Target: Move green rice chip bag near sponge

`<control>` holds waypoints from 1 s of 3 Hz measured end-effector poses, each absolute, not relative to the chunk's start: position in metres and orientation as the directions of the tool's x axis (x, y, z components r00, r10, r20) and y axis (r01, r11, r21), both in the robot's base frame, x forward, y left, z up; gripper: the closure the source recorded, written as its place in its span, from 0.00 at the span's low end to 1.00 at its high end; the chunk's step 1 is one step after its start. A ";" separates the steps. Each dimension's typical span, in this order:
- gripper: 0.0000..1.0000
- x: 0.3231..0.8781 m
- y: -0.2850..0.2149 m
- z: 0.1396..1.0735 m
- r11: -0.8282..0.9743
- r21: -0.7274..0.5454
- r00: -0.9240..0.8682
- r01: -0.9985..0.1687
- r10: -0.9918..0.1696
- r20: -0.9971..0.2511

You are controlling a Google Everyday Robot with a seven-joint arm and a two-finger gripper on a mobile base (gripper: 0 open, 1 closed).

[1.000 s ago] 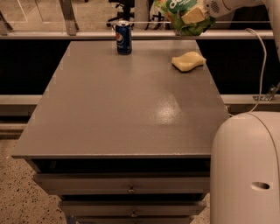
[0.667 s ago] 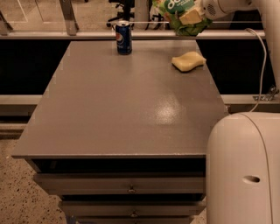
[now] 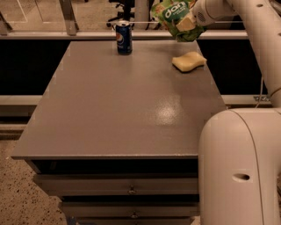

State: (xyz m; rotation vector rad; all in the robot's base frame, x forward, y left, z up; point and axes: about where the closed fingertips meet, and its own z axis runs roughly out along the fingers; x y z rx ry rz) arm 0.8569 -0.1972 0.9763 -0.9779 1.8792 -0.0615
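- Far left of the action, the blue Pepsi can (image 3: 124, 38) stands upright near the far edge of the counter (image 3: 123, 101). It plays no part in this job, and I would leave it alone.
- The wide middle and near part of the counter carries none of the task's things, so everything that matters sits at the far right.
- The green rice chip bag (image 3: 171, 9) is off the surface, hanging in the air above the far right corner with its white lettering tilted toward me.
- My end effector (image 3: 186, 24) has hold of it: the pale fingers are closed on the bag's right side, pinching the crinkly foil.
- The sponge (image 3: 189, 61) lies flat on the counter just below the bag and a little nearer to me, apart from it.
- On the right, the arm (image 3: 259, 30) reaches in from above, and the robot's white body (image 3: 239, 167) fills the near right corner.
- My read on progress: pickup and carry look done, since the bag already hangs almost over its target.
- What remains is to lower it beside the sponge, not on top, then let go and pull clear.
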 end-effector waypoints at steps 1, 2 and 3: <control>1.00 0.862 -0.185 0.945 0.692 -0.407 -0.248 -0.595 -0.641 -0.726; 1.00 0.862 -0.179 0.935 0.696 -0.400 -0.256 -0.596 -0.637 -0.727; 0.83 0.863 -0.177 0.920 0.697 -0.363 -0.277 -0.618 -0.626 -0.729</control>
